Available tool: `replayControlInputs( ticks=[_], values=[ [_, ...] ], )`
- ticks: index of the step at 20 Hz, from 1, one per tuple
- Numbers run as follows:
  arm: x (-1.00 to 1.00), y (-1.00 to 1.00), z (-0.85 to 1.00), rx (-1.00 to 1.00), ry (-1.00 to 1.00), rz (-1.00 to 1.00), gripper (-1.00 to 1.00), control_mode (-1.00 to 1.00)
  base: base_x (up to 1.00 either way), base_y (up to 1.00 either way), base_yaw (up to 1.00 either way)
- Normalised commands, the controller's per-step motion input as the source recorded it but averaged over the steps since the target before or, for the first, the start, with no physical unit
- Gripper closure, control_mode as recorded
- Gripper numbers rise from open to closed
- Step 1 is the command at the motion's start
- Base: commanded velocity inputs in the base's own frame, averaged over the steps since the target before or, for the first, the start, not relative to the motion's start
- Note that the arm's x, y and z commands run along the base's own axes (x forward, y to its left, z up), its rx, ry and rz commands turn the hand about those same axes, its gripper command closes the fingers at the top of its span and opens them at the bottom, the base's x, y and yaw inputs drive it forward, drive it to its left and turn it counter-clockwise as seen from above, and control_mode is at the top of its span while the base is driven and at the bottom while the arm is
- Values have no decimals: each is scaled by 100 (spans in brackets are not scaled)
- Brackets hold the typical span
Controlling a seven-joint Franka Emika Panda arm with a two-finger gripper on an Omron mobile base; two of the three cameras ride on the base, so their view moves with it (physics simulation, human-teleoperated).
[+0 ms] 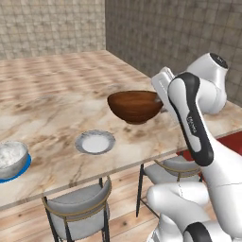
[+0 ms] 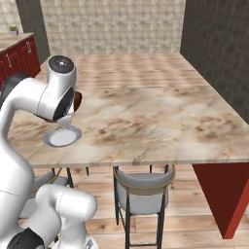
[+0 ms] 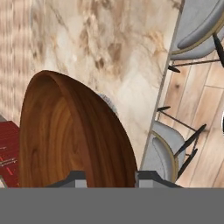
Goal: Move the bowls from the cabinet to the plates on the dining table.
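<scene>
My gripper (image 1: 160, 98) is shut on the right rim of the dark brown bowl (image 1: 134, 106), holding it over the dining table (image 1: 56, 94). The bowl is apart from the pale grey plate (image 1: 95, 142), to that plate's right and farther back. In the hand view the brown bowl (image 3: 74, 140) rises between my fingertips, my gripper (image 3: 109, 177) clamps its rim, and a sliver of the grey plate (image 3: 108, 100) peeks out behind it. The grey-white marbled bowl (image 1: 10, 158) sits on the blue plate (image 1: 24, 166) at the table's left edge. The cabinet is in view.
Two grey chairs (image 1: 80, 208) (image 1: 172, 170) are tucked under the table's near edge. A red panel (image 2: 219, 194) stands below the table's right corner. Red counter fronts (image 2: 14, 58) line the far left. Stone walls close in behind the table.
</scene>
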Motion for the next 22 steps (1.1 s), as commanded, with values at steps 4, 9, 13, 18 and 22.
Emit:
replayControlInputs(
  ticks=[4,9,13,18,22],
  values=[
    [0,20,-34,3,-1,7,100,-100,0,0,0],
    [5,17,-56,0,-1,10,100,-100,0,0,0],
    [20,18,-37,0,-3,10,100,-100,0,0,0],
    [31,21,-22,0,-7,11,100,-100,0,0,0],
    [28,16,-1,-3,-4,7,100,-100,0,0,0]
  ],
)
